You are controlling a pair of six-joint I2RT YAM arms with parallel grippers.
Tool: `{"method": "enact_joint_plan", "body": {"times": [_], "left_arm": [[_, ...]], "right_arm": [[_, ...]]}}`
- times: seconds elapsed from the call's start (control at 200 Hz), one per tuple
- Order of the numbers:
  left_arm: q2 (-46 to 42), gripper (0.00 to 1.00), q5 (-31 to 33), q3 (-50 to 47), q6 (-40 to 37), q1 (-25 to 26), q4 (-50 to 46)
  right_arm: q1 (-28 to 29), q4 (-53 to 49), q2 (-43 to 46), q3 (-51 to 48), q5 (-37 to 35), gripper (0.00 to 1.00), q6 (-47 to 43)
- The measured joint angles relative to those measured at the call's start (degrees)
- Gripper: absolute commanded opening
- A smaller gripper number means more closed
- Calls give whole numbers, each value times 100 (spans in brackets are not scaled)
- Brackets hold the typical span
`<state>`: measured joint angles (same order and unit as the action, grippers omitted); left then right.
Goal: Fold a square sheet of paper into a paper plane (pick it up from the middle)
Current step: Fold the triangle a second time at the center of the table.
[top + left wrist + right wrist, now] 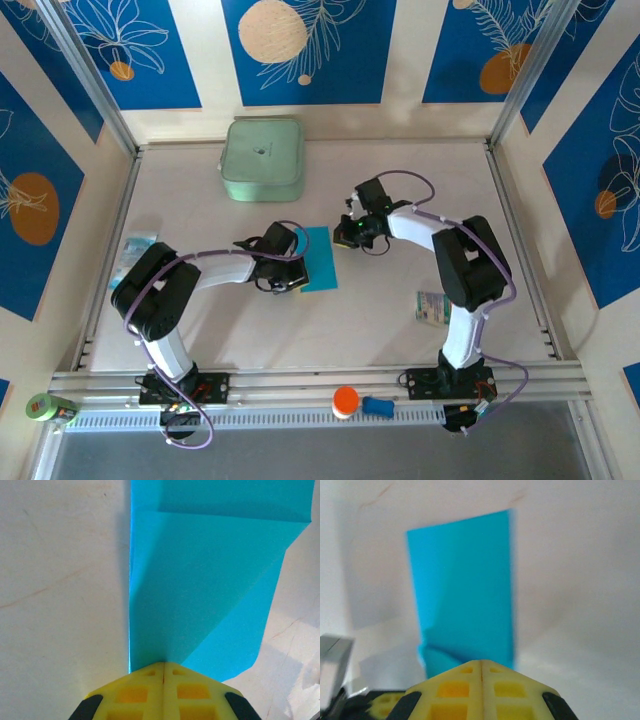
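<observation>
The cyan-blue sheet of paper [320, 258] lies flat on the table, folded into a narrow upright strip. In the left wrist view the paper [200, 580] shows a diagonal folded flap and a crease across its far end. My left gripper [297, 272] is shut, and its tip [164, 664] rests at the paper's near left edge with the paper's edge between the fingers. My right gripper [346, 236] is also shut, and its tip [481, 662] sits at the top right end of the paper [465, 590].
A pale green rounded box [262, 158] stands at the back of the table. Small printed packets lie at the left [138, 248] and at the right [432, 306]. An orange-capped item [345, 402] and a green can [50, 408] sit by the front rail.
</observation>
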<state>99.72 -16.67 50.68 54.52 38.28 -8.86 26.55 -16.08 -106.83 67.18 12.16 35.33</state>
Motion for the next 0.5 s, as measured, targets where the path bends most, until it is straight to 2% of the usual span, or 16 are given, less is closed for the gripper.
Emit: {"method": "enact_joint_plan", "body": {"times": [0.22, 0.5], "left_arm": [[13, 4, -2, 39, -59, 0, -61], [13, 4, 0, 39, -59, 0, -61]], "right_arm": [[850, 15, -107, -184, 24, 0, 136], [1001, 35, -413, -184, 24, 0, 345]]}}
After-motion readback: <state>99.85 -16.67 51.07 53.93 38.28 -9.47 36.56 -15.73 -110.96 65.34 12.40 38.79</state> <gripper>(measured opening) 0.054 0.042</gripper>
